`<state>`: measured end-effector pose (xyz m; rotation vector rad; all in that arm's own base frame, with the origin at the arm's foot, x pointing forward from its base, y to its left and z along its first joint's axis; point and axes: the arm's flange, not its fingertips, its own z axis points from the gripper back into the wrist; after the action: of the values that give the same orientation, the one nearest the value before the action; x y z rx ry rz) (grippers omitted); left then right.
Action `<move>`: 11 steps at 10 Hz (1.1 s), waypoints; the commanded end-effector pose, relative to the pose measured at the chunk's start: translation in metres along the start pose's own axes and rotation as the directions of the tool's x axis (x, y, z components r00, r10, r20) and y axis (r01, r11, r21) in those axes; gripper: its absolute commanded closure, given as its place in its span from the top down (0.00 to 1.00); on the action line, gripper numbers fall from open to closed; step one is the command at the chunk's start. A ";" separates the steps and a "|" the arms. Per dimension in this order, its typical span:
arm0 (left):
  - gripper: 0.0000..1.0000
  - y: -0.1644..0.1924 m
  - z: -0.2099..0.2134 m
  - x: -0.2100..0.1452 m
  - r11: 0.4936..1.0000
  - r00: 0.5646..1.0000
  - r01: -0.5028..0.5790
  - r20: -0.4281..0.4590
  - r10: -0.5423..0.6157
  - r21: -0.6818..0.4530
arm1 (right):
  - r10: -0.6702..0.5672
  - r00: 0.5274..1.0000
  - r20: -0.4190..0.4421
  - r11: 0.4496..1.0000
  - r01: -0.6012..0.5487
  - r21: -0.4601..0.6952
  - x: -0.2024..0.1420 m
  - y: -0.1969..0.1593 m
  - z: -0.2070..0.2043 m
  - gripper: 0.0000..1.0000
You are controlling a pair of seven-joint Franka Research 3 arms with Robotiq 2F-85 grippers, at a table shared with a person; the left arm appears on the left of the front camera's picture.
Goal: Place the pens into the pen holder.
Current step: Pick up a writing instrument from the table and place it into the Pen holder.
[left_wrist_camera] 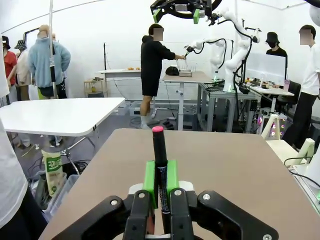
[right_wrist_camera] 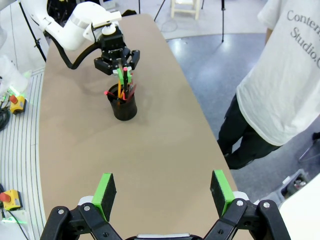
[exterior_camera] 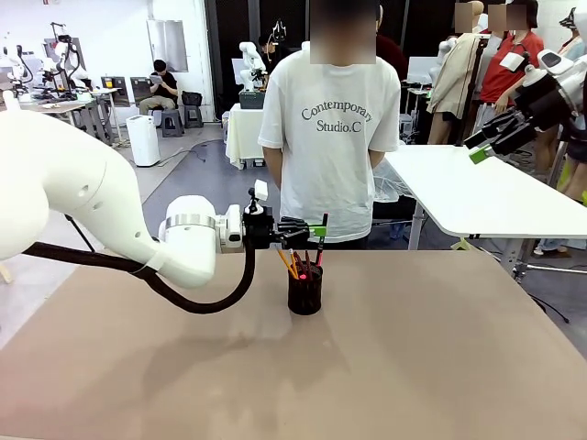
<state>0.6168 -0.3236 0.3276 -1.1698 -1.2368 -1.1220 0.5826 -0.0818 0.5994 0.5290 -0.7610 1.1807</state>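
- the pen holder [exterior_camera: 304, 291] stands upright on the brown table [exterior_camera: 413, 357], near the far edge where a person in a white t-shirt [exterior_camera: 332, 137] stands.
- the left gripper [exterior_camera: 307, 231] reaches in sideways just above the pen holder's rim, its green pads [left_wrist_camera: 172, 176] clenched on a black pen [left_wrist_camera: 160, 165] with a pink-red tip.
- that black pen slants down into the pen holder, its lower end inside the cup.
- a yellow-orange pen [exterior_camera: 285, 262] and a reddish-brown pen [right_wrist_camera: 131, 92] lean inside the pen holder, their tops sticking out above the rim.
- the right gripper [right_wrist_camera: 164, 189] hangs high above the table, well apart from the pen holder, its fingers spread wide and holding nothing.
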 end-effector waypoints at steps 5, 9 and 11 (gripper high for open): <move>0.56 -0.007 0.021 0.007 0.999 1.000 -0.005 0.013 0.004 0.040 | 0.008 1.000 0.001 1.000 -0.008 -0.001 0.001 0.001 0.001 1.00; 1.00 -0.012 0.026 0.017 0.999 1.000 0.010 0.019 -0.010 0.045 | 0.008 1.000 0.001 1.000 -0.008 -0.001 0.001 0.001 0.001 1.00; 1.00 -0.015 0.025 0.022 0.999 1.000 0.018 0.019 -0.019 0.042 | 0.008 1.000 0.001 1.000 -0.008 -0.001 0.001 0.001 0.001 1.00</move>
<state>0.6091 -0.3038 0.3475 -1.1420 -1.2539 -1.1055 0.5826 -0.0818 0.5994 0.5290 -0.7610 1.1807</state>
